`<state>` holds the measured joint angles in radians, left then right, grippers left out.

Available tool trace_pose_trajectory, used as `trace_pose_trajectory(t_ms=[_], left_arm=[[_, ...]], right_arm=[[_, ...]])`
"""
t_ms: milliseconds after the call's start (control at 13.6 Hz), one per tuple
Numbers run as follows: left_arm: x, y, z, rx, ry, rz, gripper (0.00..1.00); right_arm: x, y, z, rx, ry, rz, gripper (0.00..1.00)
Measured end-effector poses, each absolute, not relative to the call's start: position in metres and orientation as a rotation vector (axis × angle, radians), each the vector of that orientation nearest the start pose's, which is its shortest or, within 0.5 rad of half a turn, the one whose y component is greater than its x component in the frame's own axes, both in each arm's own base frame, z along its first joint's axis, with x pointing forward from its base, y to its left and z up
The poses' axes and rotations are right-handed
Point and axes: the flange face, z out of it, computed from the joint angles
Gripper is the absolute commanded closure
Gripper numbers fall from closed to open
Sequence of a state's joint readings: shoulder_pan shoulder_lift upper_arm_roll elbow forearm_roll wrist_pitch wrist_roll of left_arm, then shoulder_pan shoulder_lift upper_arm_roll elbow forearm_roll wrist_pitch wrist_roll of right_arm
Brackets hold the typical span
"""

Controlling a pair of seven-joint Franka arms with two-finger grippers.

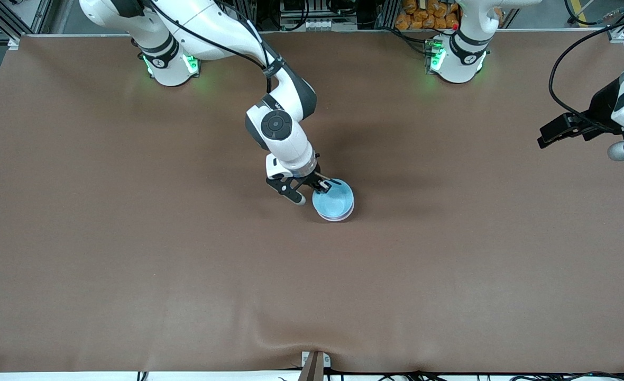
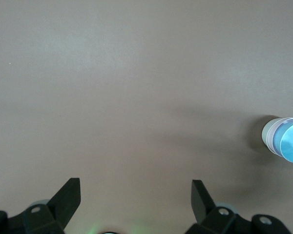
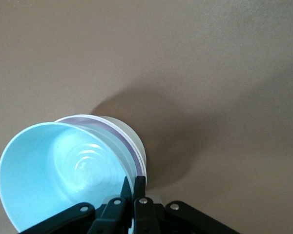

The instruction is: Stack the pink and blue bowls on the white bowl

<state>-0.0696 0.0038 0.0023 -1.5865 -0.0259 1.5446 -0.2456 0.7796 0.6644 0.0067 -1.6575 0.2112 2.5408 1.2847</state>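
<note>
Three bowls stand nested in one stack in the middle of the table. The blue bowl [image 1: 334,201] [image 3: 63,170] is on top. Under it only the rim of the pink bowl [image 3: 130,146] shows, and the white bowl [image 3: 129,130] is at the bottom. My right gripper [image 1: 324,186] [image 3: 133,179] is shut on the blue bowl's rim, one finger inside and one outside, on the side toward the robots. My left gripper [image 1: 547,136] [image 2: 135,187] hangs open and empty over the left arm's end of the table. From there the stack [image 2: 283,137] shows small and far off.
The brown table cover [image 1: 185,264] is bare around the stack. A metal bracket [image 1: 314,365] sits at the table edge nearest the front camera. The arm bases [image 1: 169,63] [image 1: 457,58] stand along the edge farthest from it.
</note>
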Motion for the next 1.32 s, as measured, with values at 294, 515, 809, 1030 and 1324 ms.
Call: trace_pose_trajectory(t_ms=[294, 515, 809, 1030, 1324], left_arm=[[0.551, -0.040, 0.610, -3.145, -0.281, 0.088, 0.00], [0.550, -0.040, 0.608, -3.145, -0.281, 0.093, 0.00], [0.550, -0.040, 0.607, -3.144, -0.280, 0.097, 0.00], [0.550, -0.041, 0.607, -3.144, -0.279, 0.098, 0.00], [0.550, -0.041, 0.606, -3.144, -0.278, 0.099, 0.00]], right_arm=[[0.502, 0.497, 0.244, -2.725, 0.934, 0.010, 0.00], [0.508, 0.496, 0.250, -2.728, 0.913, -0.028, 0.00], [0.535, 0.470, 0.294, -2.818, 0.805, -0.118, 0.00], [0.566, 0.405, 0.356, -2.944, 0.629, -0.071, 0.00], [0.601, 0.305, 0.418, -3.007, 0.458, -0.048, 0.00]])
